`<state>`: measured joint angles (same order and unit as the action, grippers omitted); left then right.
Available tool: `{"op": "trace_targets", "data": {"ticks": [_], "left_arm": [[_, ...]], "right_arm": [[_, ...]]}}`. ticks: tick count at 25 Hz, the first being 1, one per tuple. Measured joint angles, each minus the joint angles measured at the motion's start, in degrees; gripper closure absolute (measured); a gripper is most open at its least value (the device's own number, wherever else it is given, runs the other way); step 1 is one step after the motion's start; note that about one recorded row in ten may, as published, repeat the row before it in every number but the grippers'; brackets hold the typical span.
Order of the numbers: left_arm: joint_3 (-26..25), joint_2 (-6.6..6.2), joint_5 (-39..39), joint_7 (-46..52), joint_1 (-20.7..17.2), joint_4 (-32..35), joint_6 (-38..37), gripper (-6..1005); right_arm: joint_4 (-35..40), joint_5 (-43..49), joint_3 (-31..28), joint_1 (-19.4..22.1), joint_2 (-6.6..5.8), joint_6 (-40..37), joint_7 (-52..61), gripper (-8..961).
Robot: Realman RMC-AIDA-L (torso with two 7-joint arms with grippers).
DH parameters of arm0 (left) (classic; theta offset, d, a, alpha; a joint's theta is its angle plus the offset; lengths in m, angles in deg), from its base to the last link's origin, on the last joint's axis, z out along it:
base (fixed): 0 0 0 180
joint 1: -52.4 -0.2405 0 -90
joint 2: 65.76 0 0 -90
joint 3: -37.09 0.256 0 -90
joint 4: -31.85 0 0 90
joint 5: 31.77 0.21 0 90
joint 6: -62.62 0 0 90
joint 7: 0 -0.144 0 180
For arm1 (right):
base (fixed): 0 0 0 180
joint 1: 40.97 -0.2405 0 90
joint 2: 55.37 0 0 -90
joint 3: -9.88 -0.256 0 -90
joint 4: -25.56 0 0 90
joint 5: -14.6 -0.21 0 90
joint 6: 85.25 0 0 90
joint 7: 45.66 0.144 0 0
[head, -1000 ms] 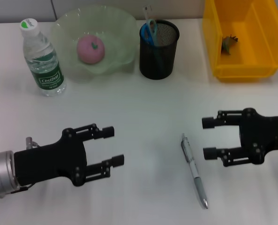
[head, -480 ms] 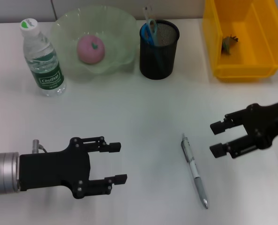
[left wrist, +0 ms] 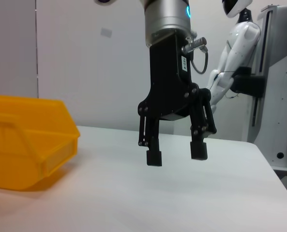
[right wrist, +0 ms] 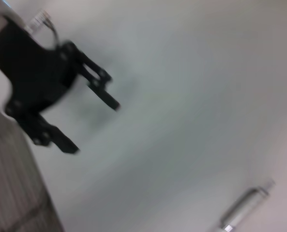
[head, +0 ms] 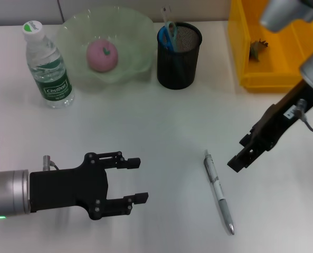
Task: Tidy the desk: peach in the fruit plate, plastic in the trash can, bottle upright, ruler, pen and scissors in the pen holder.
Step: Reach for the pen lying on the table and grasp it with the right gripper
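A silver pen (head: pixel 218 192) lies on the white desk, also seen in the right wrist view (right wrist: pixel 242 208). My right gripper (head: pixel 239 155) hangs tilted just right of the pen's top end; the left wrist view shows it (left wrist: pixel 176 154) open and empty above the desk. My left gripper (head: pixel 139 179) is open and empty, low at the left of the pen. The pink peach (head: pixel 102 55) sits in the green fruit plate (head: pixel 72 31). The bottle (head: pixel 48 66) stands upright. Blue scissors (head: pixel 169 34) stick out of the black mesh pen holder (head: pixel 179 60). The plastic (head: pixel 258 50) lies in the yellow trash can (head: pixel 272 74).
The yellow trash can (left wrist: pixel 27 140) stands at the back right, behind the right arm. Plate, bottle and pen holder line the back edge. A white robot figure and stand (left wrist: pixel 240 72) are beyond the desk.
The right arm has lowered and turned, so its gripper now points down beside the pen's top. The left gripper has drifted slightly right and toward the front edge.
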<state>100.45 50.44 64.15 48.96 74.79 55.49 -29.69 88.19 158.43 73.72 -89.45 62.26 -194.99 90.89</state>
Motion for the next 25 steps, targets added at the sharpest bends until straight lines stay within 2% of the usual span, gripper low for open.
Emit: {"op": "trace_targets", "data": {"ticks": [7, 9, 10, 13, 14, 15, 19, 25], "left_arm": [[-0.49, 0.37, -0.36, -0.08, 0.02, 0.00, 0.26, 323], [-0.84, 0.71, -0.39, -0.09, 0.02, 0.05, 0.32, 323], [-0.84, 0.71, -0.39, -0.09, 0.02, 0.05, 0.32, 323], [-1.42, 0.98, -0.38, -0.10, 0.02, 0.09, 0.69, 323], [-1.51, 1.02, -0.38, -0.10, 0.02, 0.10, 0.77, 323], [-1.58, 1.05, -0.38, -0.10, 0.02, 0.09, 0.82, 323], [-2.28, 1.07, -0.40, -0.10, 0.02, -0.23, 0.88, 323], [-2.41, 1.07, -0.40, -0.10, -0.02, -0.32, 1.06, 323]], "right_arm": [[-2.15, 7.92, 5.52, -8.15, 1.42, 0.34, 9.19, 190], [-3.96, 9.14, 9.44, -10.38, 1.77, 0.65, 12.37, 190], [-3.96, 9.14, 9.44, -10.38, 1.77, 0.65, 12.37, 189], [-4.67, 9.16, 14.51, -11.51, 2.05, 1.86, 15.03, 188], [-4.65, 8.92, 18.07, -11.71, 2.18, 2.85, 16.33, 188], [-4.65, 8.92, 18.07, -11.71, 2.18, 2.85, 16.33, 189], [-3.81, 5.35, 26.67, -11.81, 2.25, 5.34, 19.48, 190], [-2.02, -0.41, 32.28, -11.03, 2.26, 7.20, 20.52, 188]]}}
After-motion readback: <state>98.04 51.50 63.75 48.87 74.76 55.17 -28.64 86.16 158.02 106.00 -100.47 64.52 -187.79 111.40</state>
